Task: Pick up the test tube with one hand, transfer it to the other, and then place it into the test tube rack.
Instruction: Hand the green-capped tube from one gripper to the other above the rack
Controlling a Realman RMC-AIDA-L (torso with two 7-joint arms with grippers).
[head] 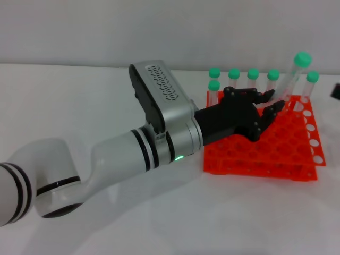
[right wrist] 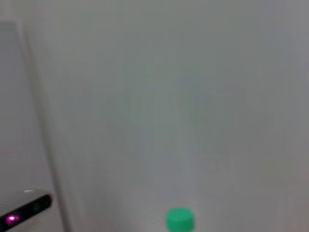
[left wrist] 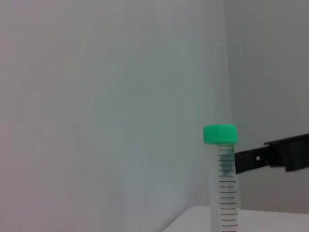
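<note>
The test tube, clear with a green cap, stands tilted over the far right part of the orange-red test tube rack. Its lower end is in the air above the rack. My left gripper reaches across the rack from the left, and its black fingers close around the tube's lower part. The left wrist view shows the tube upright close in front. A black piece of my right gripper shows at the right edge, apart from the tube. The right wrist view shows a green cap and a black device with a pink light.
Several other green-capped tubes stand along the rack's far row, one more at its far right corner. My thick white left arm lies across the white table. A grey wall is behind.
</note>
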